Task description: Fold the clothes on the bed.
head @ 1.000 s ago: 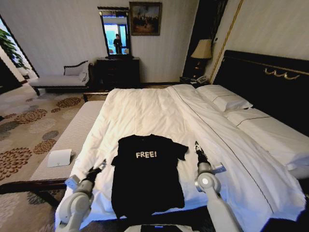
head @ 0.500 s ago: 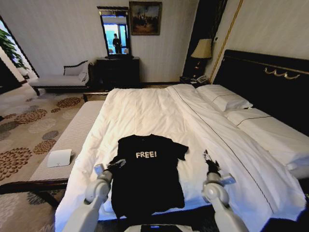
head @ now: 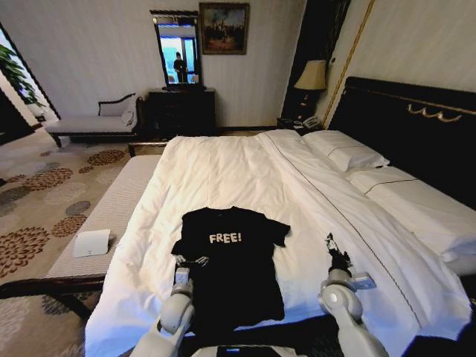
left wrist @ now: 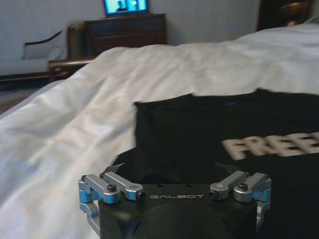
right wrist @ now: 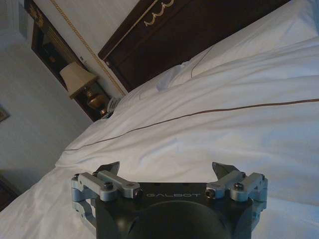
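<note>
Black T-shirt (head: 227, 264) flat on near edge of bed (head: 245, 171); left gripper (head: 195, 260) over its left sleeve, jaws released; right gripper (head: 331, 242) over the white duvet (head: 312, 216) to its right, jaws released.

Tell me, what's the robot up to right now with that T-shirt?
Left gripper open, over the T-shirt's left edge. Right gripper open, over bare duvet, apart from it. Black T-shirt flat on the bed, unfolded. Nothing in the way.
</note>
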